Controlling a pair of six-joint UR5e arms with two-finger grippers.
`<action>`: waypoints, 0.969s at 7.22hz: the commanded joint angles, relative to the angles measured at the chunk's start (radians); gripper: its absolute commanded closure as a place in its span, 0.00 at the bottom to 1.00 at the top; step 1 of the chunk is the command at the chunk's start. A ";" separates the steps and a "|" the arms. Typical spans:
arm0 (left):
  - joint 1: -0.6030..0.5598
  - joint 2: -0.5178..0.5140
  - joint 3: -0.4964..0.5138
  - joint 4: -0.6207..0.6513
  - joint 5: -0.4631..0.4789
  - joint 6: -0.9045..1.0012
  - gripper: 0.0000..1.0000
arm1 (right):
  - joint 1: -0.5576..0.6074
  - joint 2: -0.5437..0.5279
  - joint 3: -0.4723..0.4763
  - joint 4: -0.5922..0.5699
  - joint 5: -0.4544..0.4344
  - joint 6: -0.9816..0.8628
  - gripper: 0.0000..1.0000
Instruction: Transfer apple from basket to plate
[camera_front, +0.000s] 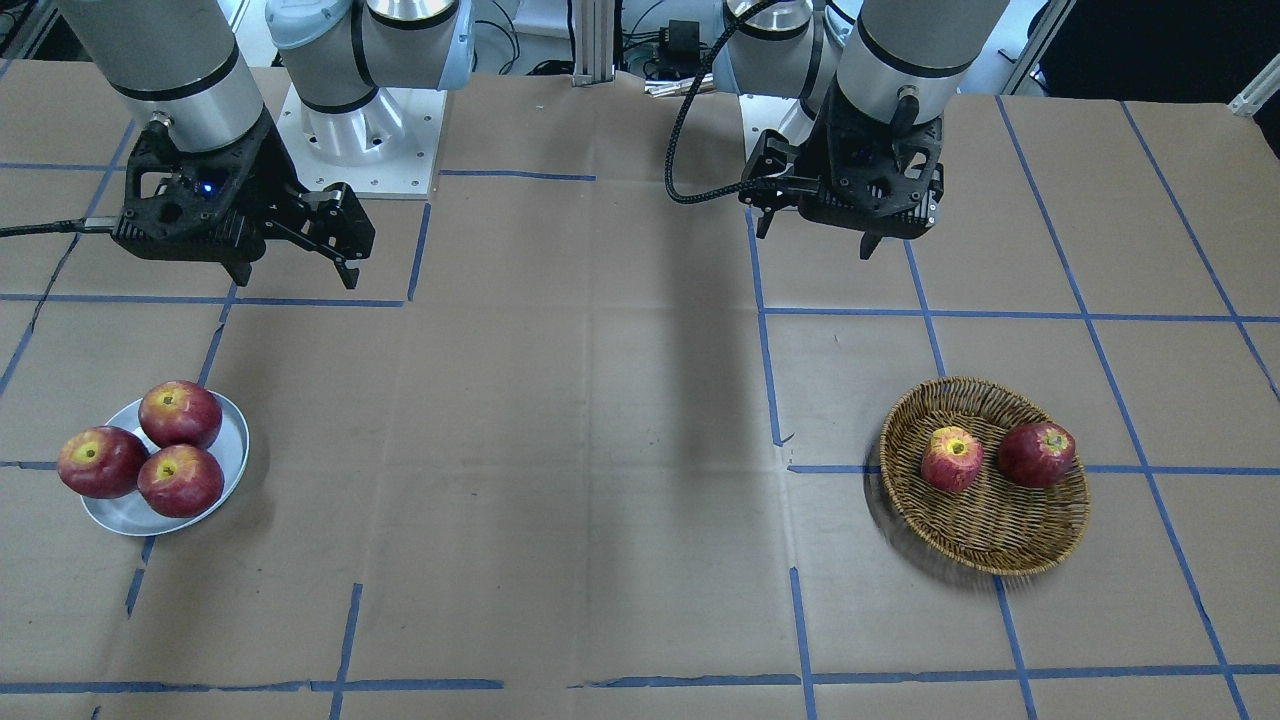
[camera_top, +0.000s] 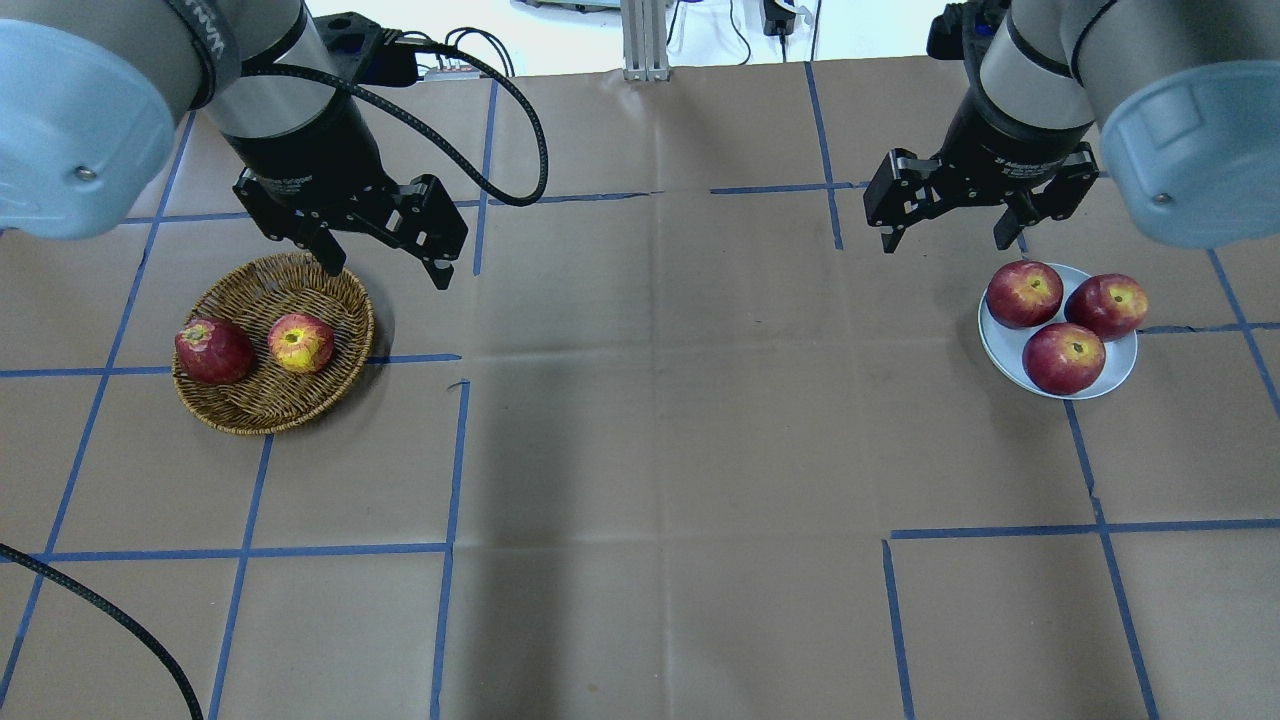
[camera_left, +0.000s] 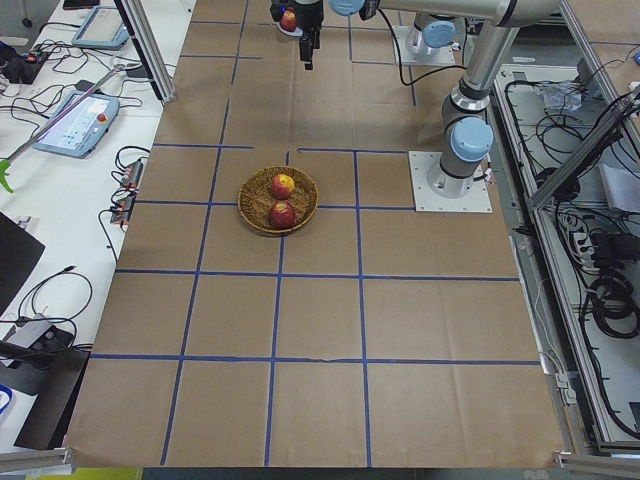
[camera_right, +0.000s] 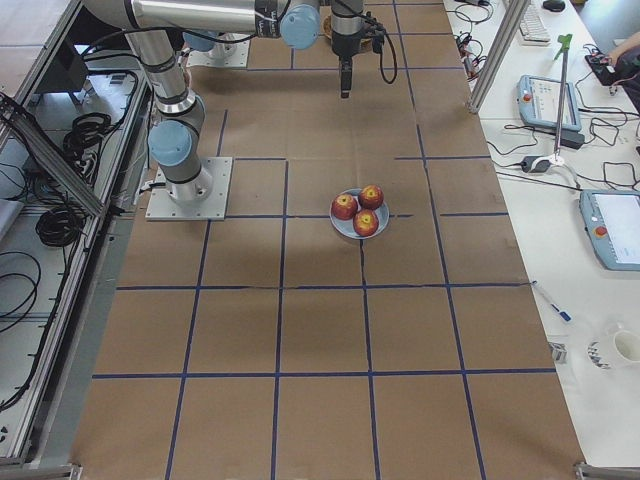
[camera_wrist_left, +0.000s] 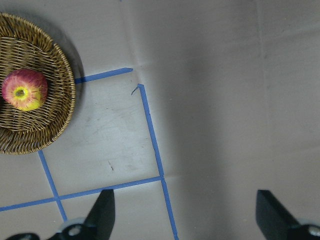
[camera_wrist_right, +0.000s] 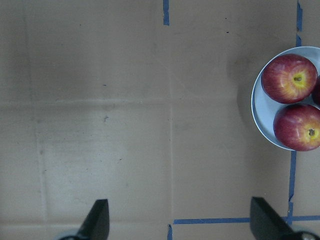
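Two apples are sitting in the basket. The apple to move, the paler streaked one with a yellow stem hollow, is lying below the left gripper, outside the gap between its fingers and off past the finger nearest the basket. A darker apple is resting just beyond it, farther from those fingers. Both fingers are standing wide apart, holding nothing. The right gripper is likewise hanging spread and empty, with the plate lying below and just to one side of its fingers, carrying three dark-red apples.

The apple is likely handling as a firm, rounded, fairly hefty thing with smooth, slippery skin. I am judging that the fingers should be closing across its widest girth, stem up, clear of the neighbour. The wicker is probably giving a little and may be shifting if nudged.

The table, papered brown and crossed with blue tape lines, is lying flat beneath both pairs of fingers. On the plate little bare room is showing, so placement is looking tight.
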 joint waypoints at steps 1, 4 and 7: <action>0.000 0.002 0.006 -0.003 0.000 0.003 0.01 | 0.000 -0.001 0.000 0.000 0.000 0.000 0.00; 0.009 -0.011 0.034 -0.008 0.000 0.003 0.01 | 0.000 -0.001 0.000 0.000 0.000 0.000 0.00; 0.076 -0.029 0.012 -0.084 0.003 0.000 0.01 | 0.000 0.001 0.000 -0.001 0.000 0.000 0.00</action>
